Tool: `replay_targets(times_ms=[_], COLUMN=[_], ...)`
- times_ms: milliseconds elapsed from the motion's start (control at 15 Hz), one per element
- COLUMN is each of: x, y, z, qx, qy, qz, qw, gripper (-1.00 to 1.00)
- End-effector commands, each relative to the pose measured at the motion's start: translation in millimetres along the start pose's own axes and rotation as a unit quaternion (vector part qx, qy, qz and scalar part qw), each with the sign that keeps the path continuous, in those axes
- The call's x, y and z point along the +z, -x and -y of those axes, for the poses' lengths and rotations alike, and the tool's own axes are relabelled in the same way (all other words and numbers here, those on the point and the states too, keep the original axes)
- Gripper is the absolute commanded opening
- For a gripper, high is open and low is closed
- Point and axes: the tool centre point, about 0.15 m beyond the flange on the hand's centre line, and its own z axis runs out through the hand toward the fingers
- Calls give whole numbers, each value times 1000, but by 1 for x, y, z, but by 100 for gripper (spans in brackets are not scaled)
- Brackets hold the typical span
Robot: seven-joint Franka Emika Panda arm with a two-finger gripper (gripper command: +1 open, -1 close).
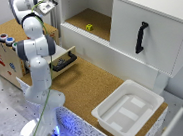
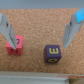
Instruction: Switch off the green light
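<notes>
Arm: white Panda (image 1: 37, 71), upright at the exterior view's left, wrist raised high near the cabinet top.
Fingers (image 2: 42, 31): spread wide, nothing held; tips hang above cork surface.
Under wrist cam: pink cube (image 2: 14, 46) beside one finger (image 2: 8, 31), purple cube (image 2: 52, 52) nearer mid-gap; both on cork.
Green light (image 1: 14, 46): on wooden box (image 1: 6, 60) at far left, w/ red button (image 1: 3, 37) & blue button (image 1: 9, 41); mostly hidden by arm, lit state can't tell.
Tabletop (image 1: 87, 86): cork, white bin (image 1: 128, 108) on it.
Shelf: yellow-green cube (image 1: 89, 27).
</notes>
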Motion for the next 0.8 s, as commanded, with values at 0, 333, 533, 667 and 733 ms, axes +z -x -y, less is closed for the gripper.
replay_targets(times_ms=[0,333,533,667,733], x=[-2,7,16,15,14], y=[29,54,52,49,44], z=[41,70,95,116,128], qx=[16,-23,-47,-42,-30], qy=[15,16,5,1,-4], qz=[-24,-50,-48,-52,-47], qw=[999,998,998,998,998], gripper=[100,100,100,100,100])
